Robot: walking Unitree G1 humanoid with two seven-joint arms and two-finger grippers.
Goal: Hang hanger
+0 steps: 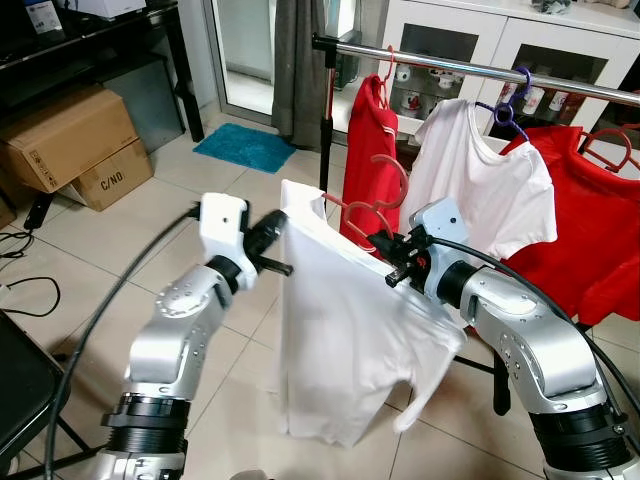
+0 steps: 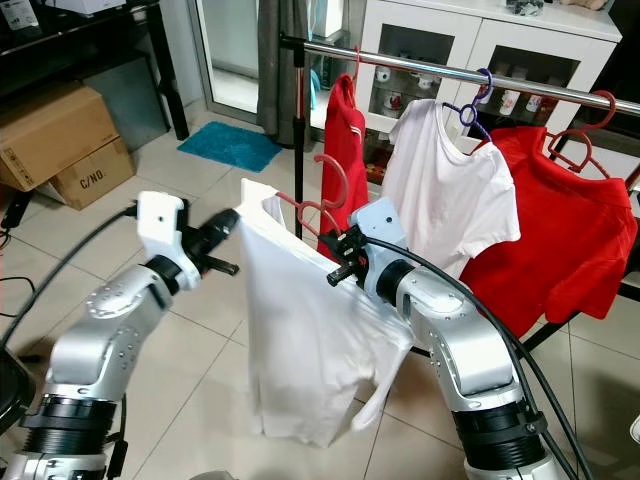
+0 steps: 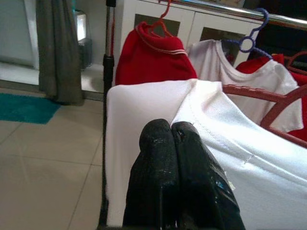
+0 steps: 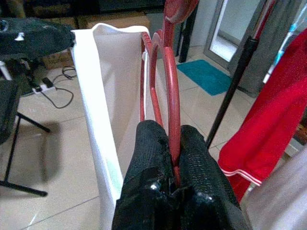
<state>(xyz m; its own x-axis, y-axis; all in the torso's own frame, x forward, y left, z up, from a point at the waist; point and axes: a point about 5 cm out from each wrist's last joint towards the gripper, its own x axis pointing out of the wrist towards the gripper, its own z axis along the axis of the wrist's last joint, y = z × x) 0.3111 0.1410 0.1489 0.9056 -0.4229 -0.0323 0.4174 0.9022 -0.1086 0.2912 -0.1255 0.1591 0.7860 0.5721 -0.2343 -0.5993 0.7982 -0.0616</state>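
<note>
1. Left gripper [image 3: 170, 139]: jaws pinched on the shirt [image 1: 340, 330] shoulder
2. Right gripper [image 4: 171, 143]: jaws clamped on the red hanger [image 4: 169, 81], inside the shirt, short of the rail [image 1: 480, 68]

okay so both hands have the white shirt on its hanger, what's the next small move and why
Probably draw the shirt shoulder outward along the hanger with the left hand while the right holds the hanger still. The right hand is shut on the red hanger, the left hand pinches the white shirt, and the hook sits below the rail.
</note>
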